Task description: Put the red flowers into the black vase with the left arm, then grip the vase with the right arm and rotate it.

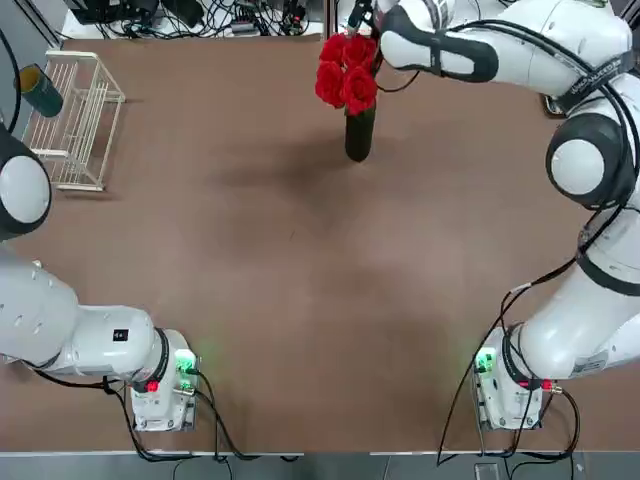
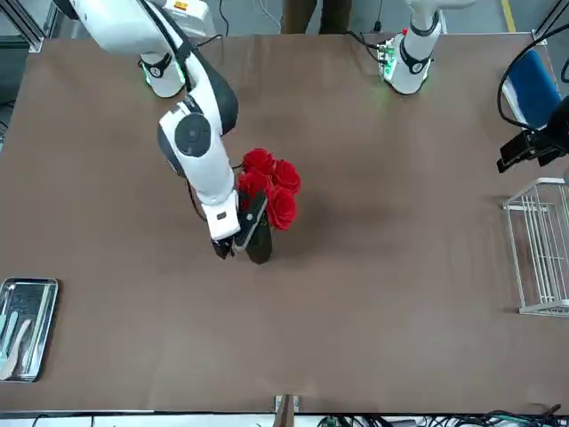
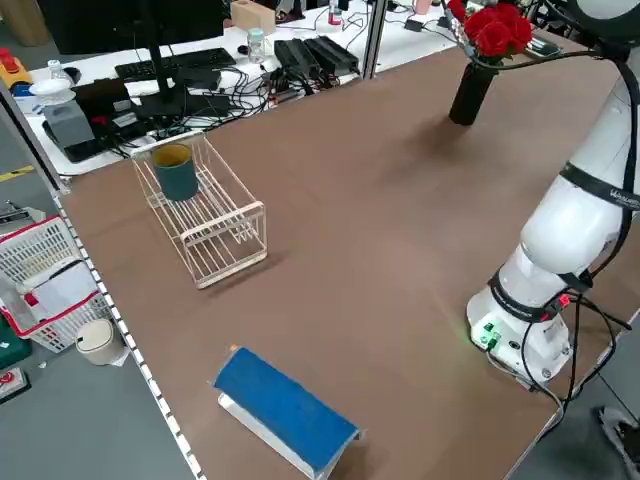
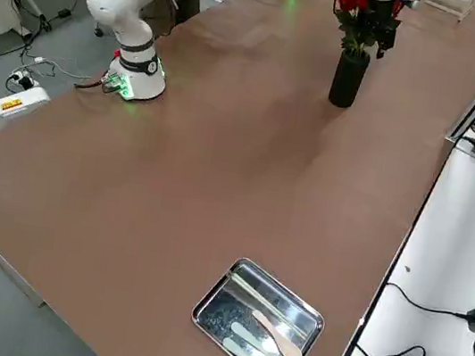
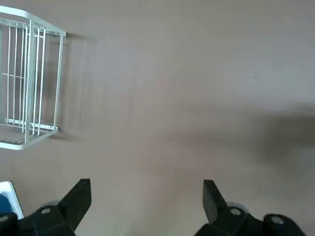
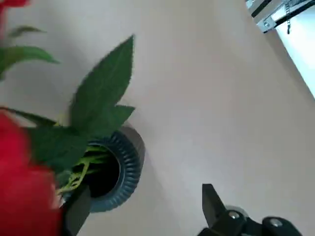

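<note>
From my seat, the left gripper sits parked at ten o'clock, fingers spread and empty. Far out at twelve o'clock on the desk, the red flowers stand in the black vase. The right gripper hovers beside it, fingers wide; next I'd judge they must straddle the vase, close, then rotate.

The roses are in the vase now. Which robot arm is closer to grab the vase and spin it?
The right arm. Its open right gripper is right beside the black vase holding the red flowers, not gripping yet. The left gripper is open over bare table, far away.
</note>
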`<state>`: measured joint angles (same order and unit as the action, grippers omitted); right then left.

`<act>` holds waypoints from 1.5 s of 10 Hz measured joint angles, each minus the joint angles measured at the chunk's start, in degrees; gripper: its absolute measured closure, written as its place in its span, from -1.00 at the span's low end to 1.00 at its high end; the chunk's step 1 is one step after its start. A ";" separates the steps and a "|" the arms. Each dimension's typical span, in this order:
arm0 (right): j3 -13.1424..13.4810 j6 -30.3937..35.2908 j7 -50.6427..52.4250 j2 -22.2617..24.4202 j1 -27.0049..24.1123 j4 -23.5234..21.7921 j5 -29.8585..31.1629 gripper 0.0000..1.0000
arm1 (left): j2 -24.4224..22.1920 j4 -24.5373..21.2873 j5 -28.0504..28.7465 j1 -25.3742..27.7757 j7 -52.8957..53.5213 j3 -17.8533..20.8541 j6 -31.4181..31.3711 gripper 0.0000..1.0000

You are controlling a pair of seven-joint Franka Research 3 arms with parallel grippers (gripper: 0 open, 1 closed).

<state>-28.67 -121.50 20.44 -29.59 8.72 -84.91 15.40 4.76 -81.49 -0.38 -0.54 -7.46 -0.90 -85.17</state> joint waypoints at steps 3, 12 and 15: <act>0.13 2.34 0.33 2.92 -2.99 0.15 -2.23 -1.00 | 0.00 0.00 0.00 -0.03 0.00 -0.11 0.01 -1.00; 17.78 19.91 -10.22 18.17 -5.35 0.37 -8.18 -1.00 | 0.00 0.03 -0.69 -0.01 0.00 -0.27 0.02 -1.00; 23.81 25.53 -22.13 22.79 -5.41 0.28 -9.05 -1.00 | 0.00 0.04 -0.68 -0.02 0.00 -0.34 0.01 -1.00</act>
<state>-4.86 -95.97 -1.69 -6.79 3.31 -84.63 6.34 4.76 -81.45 -1.06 -0.56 -7.45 -1.24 -85.15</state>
